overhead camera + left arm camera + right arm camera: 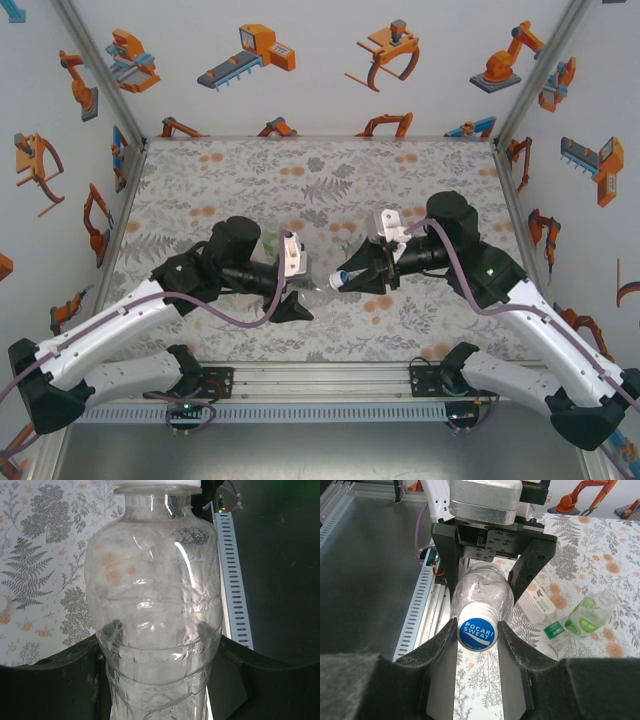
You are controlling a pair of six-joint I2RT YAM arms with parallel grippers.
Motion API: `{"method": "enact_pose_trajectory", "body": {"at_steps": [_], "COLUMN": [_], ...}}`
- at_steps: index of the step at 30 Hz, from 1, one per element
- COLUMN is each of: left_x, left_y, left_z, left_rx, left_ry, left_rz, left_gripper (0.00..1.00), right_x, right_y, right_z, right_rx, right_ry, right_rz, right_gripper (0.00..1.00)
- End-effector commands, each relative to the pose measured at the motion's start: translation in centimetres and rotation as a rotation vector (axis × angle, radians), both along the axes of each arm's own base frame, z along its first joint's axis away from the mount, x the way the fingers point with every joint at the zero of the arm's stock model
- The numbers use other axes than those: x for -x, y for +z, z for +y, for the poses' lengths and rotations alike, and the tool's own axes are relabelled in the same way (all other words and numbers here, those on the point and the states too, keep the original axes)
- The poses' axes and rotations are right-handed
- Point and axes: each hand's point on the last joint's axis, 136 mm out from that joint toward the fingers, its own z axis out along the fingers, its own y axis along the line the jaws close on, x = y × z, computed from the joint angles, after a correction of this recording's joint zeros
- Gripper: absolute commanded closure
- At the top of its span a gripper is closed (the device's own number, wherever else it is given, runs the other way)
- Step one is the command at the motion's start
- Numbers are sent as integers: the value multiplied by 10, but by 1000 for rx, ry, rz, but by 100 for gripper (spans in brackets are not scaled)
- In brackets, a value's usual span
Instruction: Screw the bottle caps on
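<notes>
Above the table point(330, 170), well back from the metal rail point(320, 380), the two arms reach toward each other and meet approx. at the middle.

The right gripper point(350, 281) is clenched on the blue cap point(477, 631). In the right wrist view one finger presses each side of the cap, and the top w/ the words POCARI SWEAT faces the camera. The cap sits at the mouth of the clear bottle point(482, 592). I cannot tell how far it is threaded on.

The left gripper point(298, 303) is grasping the clear bottle around its body. The bottle lies about horizontal above the table, w/ its neck pointing to the right gripper. In the left wrist view the black fingers point(60, 680) hold the bottle on both sides, and a white rim shows at its neck.

Farther on the table, beyond the clear bottle, a whitish bottle point(540, 600) w/ a green-and-white label lies on its side. Just beside it a translucent green bottle point(590, 615) lies tilted, w/ its neck open and no cap on it.
</notes>
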Motion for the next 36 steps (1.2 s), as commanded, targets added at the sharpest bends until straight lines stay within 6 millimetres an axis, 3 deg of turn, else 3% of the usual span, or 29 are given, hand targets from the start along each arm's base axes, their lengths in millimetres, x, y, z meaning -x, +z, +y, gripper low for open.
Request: {"method": "enact_pose_trajectory", "body": {"at_steps": [1, 7, 13, 17, 20, 27, 32, 36], "left_x": [-14, -38, -58, -67, -68, -59, -53, -44], "left_y": [10, -1, -9, -10, -10, -8, -7, -5], "left_z": [-4, -7, -11, -15, -18, -26, -25, -21], "left_rx": [11, -42, -80, -82, -77, -44, -45, -43], "left_ry": [59, 164, 237, 264, 255, 183, 154, 128], "left_rz": [-42, -82, -115, -133, -137, -131, -118, -105], "left_gripper": [100, 100, 100, 100, 100, 100, 100, 100], "right_x": [-33, -72, -93, -89, -94, -96, -100, -94], "right_y": [-2, -16, -64, -98, -97, -80, -64, -31], "right_z": [3, -12, -45, -47, -33, -41, -55, -60], "right_rx": [-25, -81, 33, 43, -94, -63, -88, -122], "right_ry": [-217, -537, -924, -1027, -946, -973, -990, -898], "right_rz": [191, 561, 1047, 1386, 1542, 1366, 1143, 844], "right_gripper": [100, 100, 100, 100, 100, 97, 43, 39]}}
